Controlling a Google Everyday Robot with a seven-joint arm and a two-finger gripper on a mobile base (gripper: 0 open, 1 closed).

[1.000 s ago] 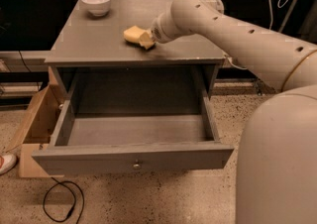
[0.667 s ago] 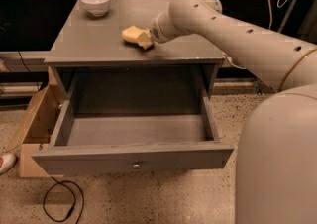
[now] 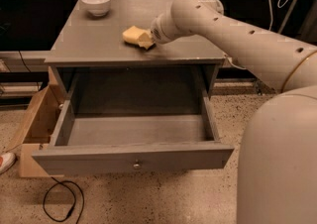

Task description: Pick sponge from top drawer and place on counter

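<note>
The pale-yellow sponge (image 3: 132, 35) is on the grey counter (image 3: 99, 39), near its front middle. My gripper (image 3: 147, 40) is at the sponge's right end and is opening, with the sponge low against the counter surface. The arm reaches in from the right, and its white wrist hides most of the gripper. The top drawer (image 3: 131, 156) is pulled fully open below the counter. Its inside shows bare grey wood, and its small round knob (image 3: 136, 165) faces me.
A white bowl (image 3: 96, 2) stands at the counter's back left corner. An open cardboard box (image 3: 34, 124) sits on the floor left of the cabinet, with a black cable (image 3: 62, 203) and a shoe tip (image 3: 5, 161) near it. My white base (image 3: 282, 168) fills the right.
The gripper and the sponge have shifted slightly to the left along the counter. The drawer and bowl have not moved.
</note>
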